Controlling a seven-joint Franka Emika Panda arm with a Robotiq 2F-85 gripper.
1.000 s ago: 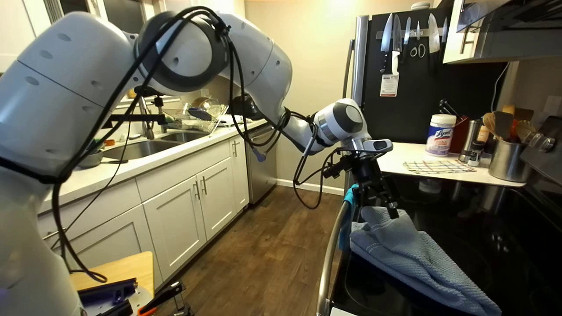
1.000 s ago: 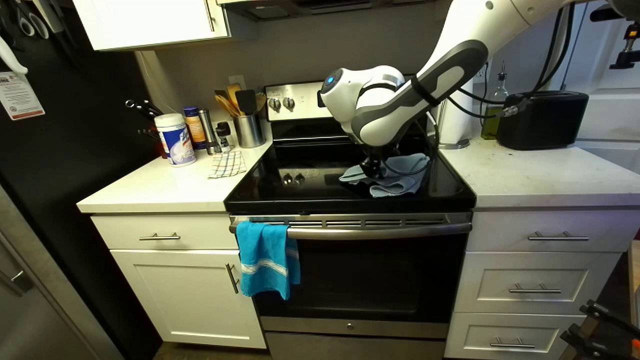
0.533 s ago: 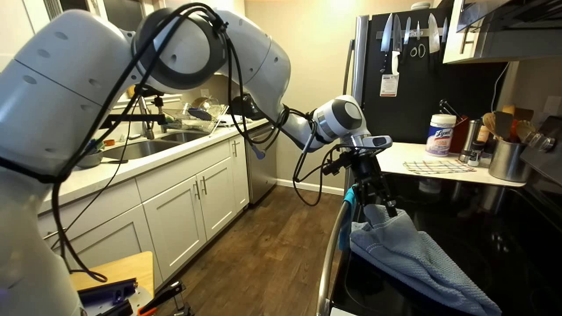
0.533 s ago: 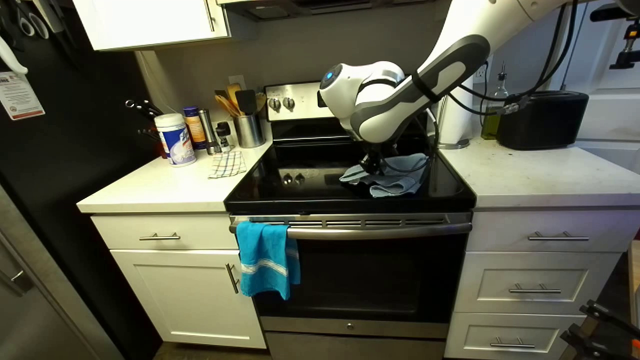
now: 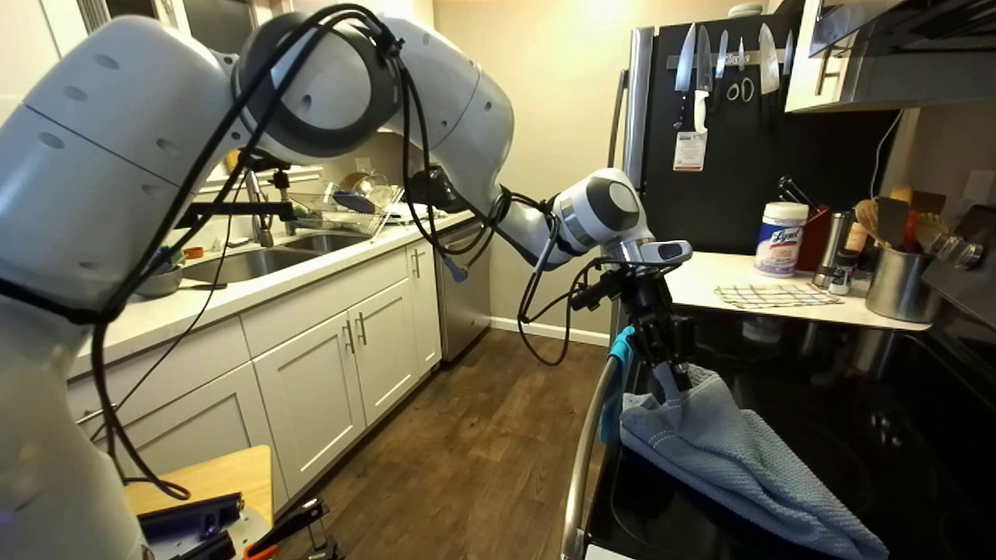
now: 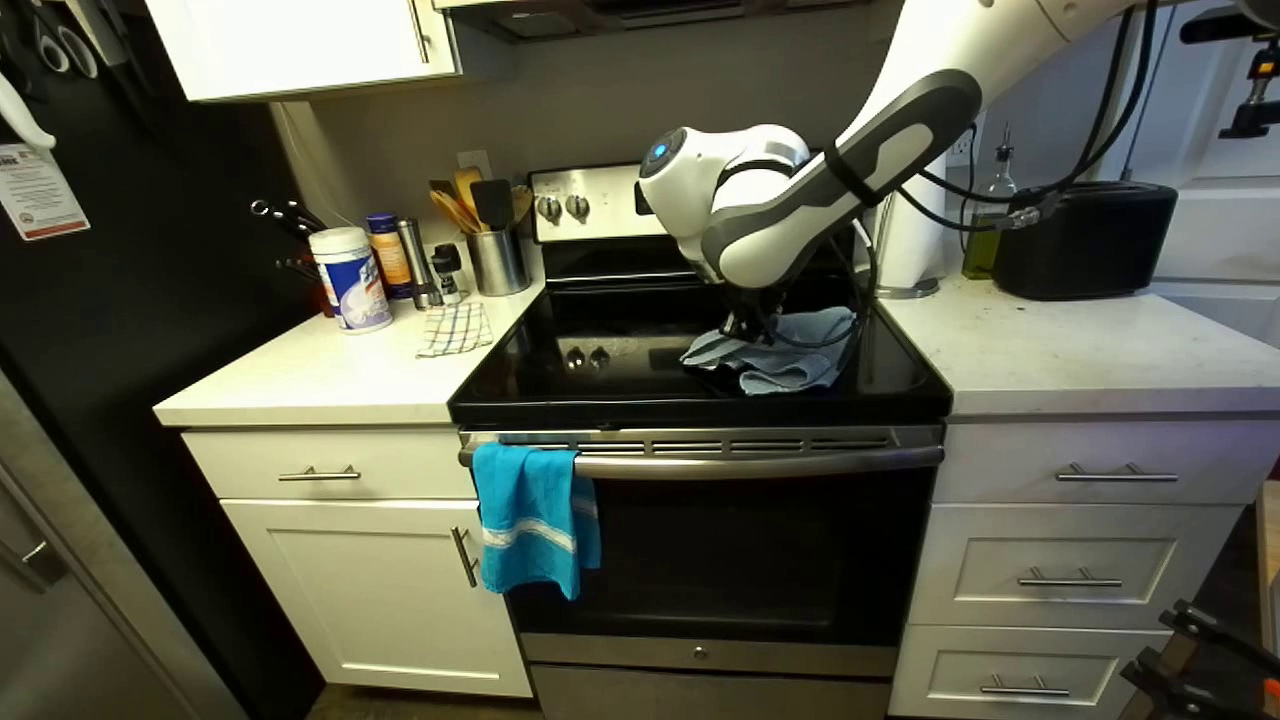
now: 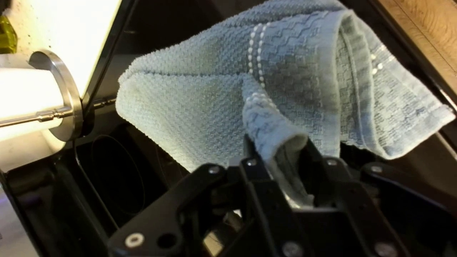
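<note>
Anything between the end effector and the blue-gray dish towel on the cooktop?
Nothing visible. In the wrist view, a raised fold of the blue-gray dish towel lies directly between the fingers of the end effector. Can't tell whether it's firmly gripped.

Grey-blue towel (image 7: pixel 266 125) plugging the gap between the fingers (image 7: pixel 257 175) — but free air over the stovetop (image 6: pixel 600 385) toward the utensil pot (image 6: pixel 498 265)! Back panel (image 6: pixel 615 205) walls off the rear — the paper-towel roll (image 6: pixel 912 255) guards the opposite side.
</note>
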